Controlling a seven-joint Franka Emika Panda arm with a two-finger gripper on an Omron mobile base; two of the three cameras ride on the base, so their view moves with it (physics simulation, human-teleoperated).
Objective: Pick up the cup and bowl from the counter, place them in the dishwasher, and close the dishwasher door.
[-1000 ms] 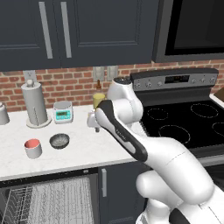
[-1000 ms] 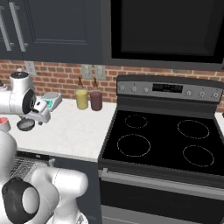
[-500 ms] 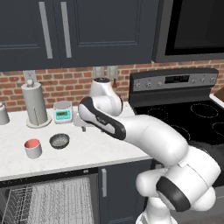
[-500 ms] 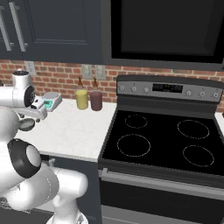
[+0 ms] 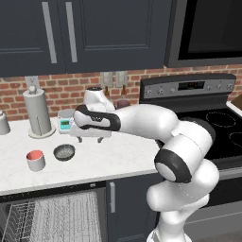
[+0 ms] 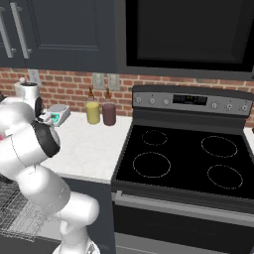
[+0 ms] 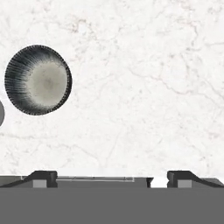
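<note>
The white arm reaches left across the white, faintly veined marble-like counter (image 5: pixel 118 158), its two-finger gripper (image 5: pixel 90 139) pointing straight down above the slab with the jaws spread wide and nothing between them; in the hand view the two dark fingertips (image 7: pixel 41 177) stand far apart over bare marble.

The small shallow round bowl of dark grey speckled metal (image 5: pixel 64 152) sits on the counter just left of and a little nearer than the gripper, apart from it (in the hand view it lies at the left side (image 7: pixel 38 80), well clear of the fingertips). The short stubby cup, white-grey outside and red-pink inside (image 5: pixel 36 160), stands upright just left of the bowl, near the counter's front edge, not touching it.

Further back on the counter, against the red brick wall (image 5: pixel 61 90), stand a tall grey paper-towel holder (image 5: pixel 38 113) and, beside it, a small white kitchen scale with a teal display (image 5: pixel 65 124). In the right base view a yellow bottle (image 6: pixel 92 112) and a maroon bottle (image 6: pixel 108 113) stand side by side at the wall, just left of the black glass stovetop (image 6: pixel 186 163).

Below the counter's front edge, under the cup and bowl, the dishwasher (image 5: pixel 47 217) is open, its white wire rack (image 5: pixel 61 220) showing.
</note>
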